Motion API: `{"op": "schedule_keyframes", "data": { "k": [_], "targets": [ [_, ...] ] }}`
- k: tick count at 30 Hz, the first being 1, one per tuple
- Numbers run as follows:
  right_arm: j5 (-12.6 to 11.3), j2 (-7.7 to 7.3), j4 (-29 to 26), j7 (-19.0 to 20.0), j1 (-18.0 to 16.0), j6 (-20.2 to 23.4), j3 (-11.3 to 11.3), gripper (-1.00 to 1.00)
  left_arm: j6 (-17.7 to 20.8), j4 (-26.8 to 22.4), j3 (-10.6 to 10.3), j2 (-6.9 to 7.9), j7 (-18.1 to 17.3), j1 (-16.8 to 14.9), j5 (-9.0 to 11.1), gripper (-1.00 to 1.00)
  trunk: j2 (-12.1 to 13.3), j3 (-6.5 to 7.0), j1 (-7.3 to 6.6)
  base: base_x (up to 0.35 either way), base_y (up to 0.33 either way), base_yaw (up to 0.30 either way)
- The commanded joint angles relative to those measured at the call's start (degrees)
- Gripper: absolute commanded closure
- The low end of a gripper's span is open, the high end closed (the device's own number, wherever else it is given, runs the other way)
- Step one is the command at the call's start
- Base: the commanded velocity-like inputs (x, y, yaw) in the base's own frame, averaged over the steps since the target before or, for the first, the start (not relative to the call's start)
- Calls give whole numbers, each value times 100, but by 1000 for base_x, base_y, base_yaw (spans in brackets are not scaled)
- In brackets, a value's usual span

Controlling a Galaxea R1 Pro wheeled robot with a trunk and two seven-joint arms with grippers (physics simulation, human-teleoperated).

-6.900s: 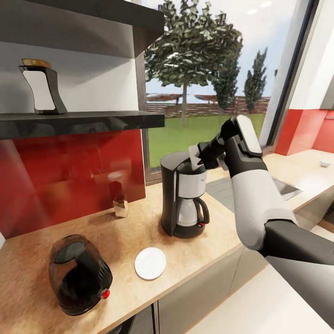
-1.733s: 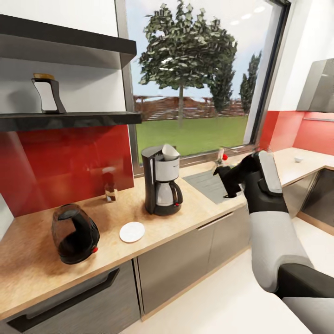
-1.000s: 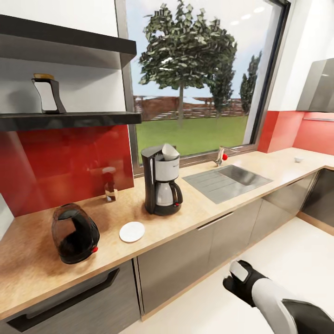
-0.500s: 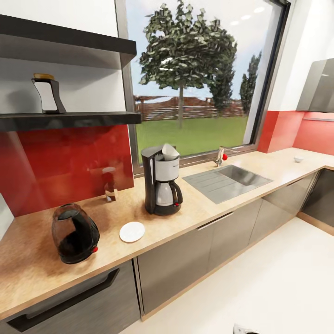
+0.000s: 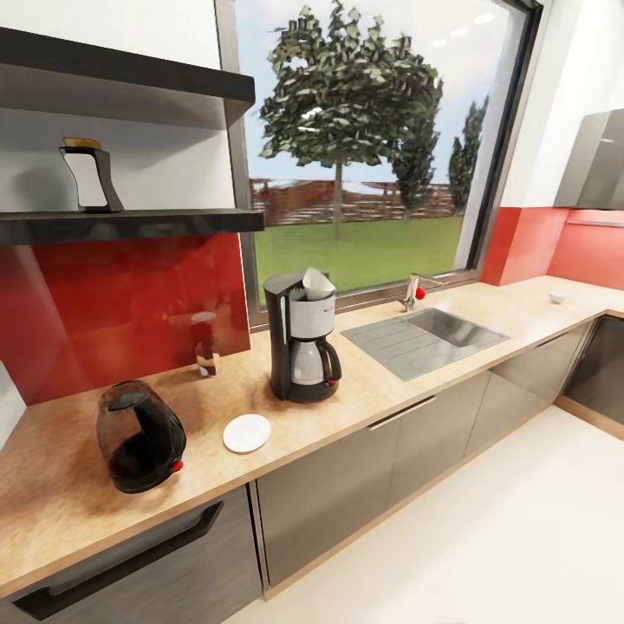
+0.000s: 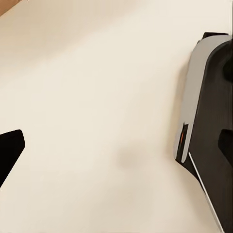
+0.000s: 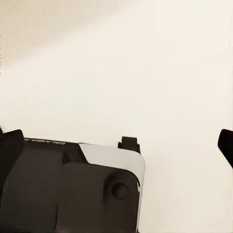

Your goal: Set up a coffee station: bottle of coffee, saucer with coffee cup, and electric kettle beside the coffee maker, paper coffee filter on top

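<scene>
On countertop (image 5: 390, 390), already keeping coffee maker (image 5: 303, 347) topped with paper coffee filter (image 5: 317, 282), with electric kettle (image 5: 139, 438) and saucer (image 5: 246, 432) left of it, still lacking shelved bottle of coffee (image 5: 89, 178) and far-right coffee cup (image 5: 558, 297), failing to tell either pincer's state.

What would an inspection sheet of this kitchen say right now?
Surface: countertop, light wood, inset sink.
Job's things: paper coffee filter atop coffee maker; saucer beside it, bare; electric kettle further along; bottle of coffee on shelf; coffee cup far down the counter.
Clutter: small glass jar by red backsplash.
Grippers: cannot tell; wrist views face pale floor.
Cables: nothing seen.
Surroundings: window, trees.
</scene>
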Motion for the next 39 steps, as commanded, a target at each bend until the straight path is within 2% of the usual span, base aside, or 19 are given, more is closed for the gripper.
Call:
{"op": "schedule_keyframes", "data": {
  "k": [1,10,15,18,21,26,28,34,39],
  "targets": [
    [60,15,-16,35,1,31,-50,-100,-51,-1,27,-12,4,-4,18,-100,-9,-8,3,0,0,0],
    [75,30,-18,27,5,29,-59,-100,-60,-16,30,-38,5,-4,22,-100,-9,-8,3,0,0,0],
    [91,8,-18,38,3,32,-54,-100,-75,-22,17,-191,2,-4,22,-100,-9,-8,3,0,0,68],
    [99,-6,-19,30,2,41,-52,-100,-77,-20,14,-224,1,-8,22,-100,-9,-8,3,0,0,223],
    [112,-107,-26,19,5,55,-46,-100,-78,-26,13,-238,4,-11,22,-100,-9,-8,3,0,0,262],
    [203,-503,-47,22,1,63,-43,-100,-78,-28,12,-245,5,-19,22,-100,-9,-8,3,0,0,274],
    [283,-612,-50,29,3,64,-43,-100,-75,-45,12,-247,5,-22,22,-100,-9,-8,3,0,0,277],
    [576,-646,-32,27,2,58,-42,-100,-62,-181,21,-255,5,-21,22,-100,-9,-9,3,0,-74,278],
    [660,-618,-20,17,5,42,-45,-100,-47,-290,22,-261,12,-21,22,-100,-9,-21,3,0,-246,278]
  ]
}}
